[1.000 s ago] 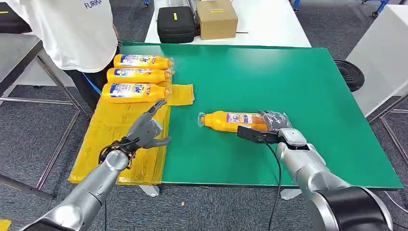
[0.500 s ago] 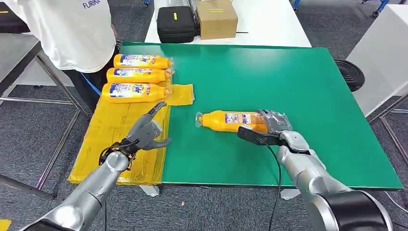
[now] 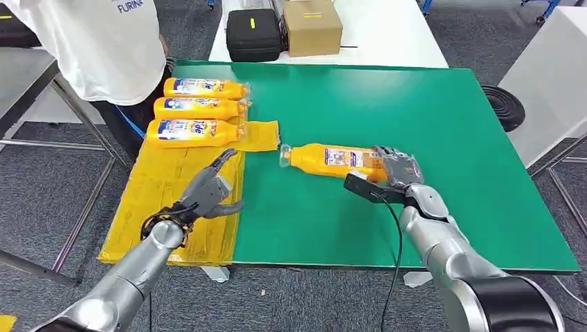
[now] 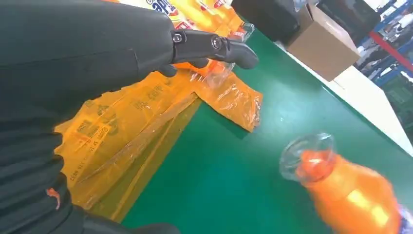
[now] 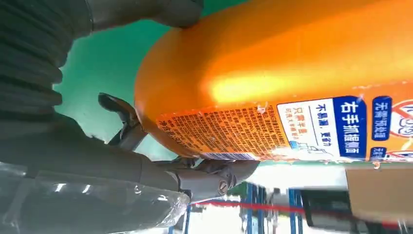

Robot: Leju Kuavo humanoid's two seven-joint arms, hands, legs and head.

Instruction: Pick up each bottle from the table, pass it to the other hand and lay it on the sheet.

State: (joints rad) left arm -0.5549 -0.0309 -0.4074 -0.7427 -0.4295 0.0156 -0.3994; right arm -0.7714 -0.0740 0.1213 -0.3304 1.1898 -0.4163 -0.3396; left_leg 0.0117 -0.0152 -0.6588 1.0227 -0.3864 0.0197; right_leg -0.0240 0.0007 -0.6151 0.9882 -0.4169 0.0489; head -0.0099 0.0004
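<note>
My right hand [image 3: 396,173] grips the base end of an orange bottle [image 3: 325,159] and holds it lifted over the green table [image 3: 443,117], its clear cap pointing toward my left hand. The same bottle [image 5: 272,83] shows close up in the right wrist view, fingers [image 5: 214,175] wrapped round it. My left hand [image 3: 208,190] hovers open over the yellow sheet [image 3: 166,200], apart from the bottle [image 4: 350,190]. Three orange bottles [image 3: 201,111] lie side by side at the sheet's far end.
A person in a white shirt [image 3: 97,41] stands at the far left beside the sheet. A black case [image 3: 253,34] and a cardboard box [image 3: 311,26] sit on the white table beyond. A black round object [image 3: 504,105] lies on the floor at right.
My right hand has lifted the bottle and carried it up and toward the sheet. My left hand has dropped slightly and stayed open.
</note>
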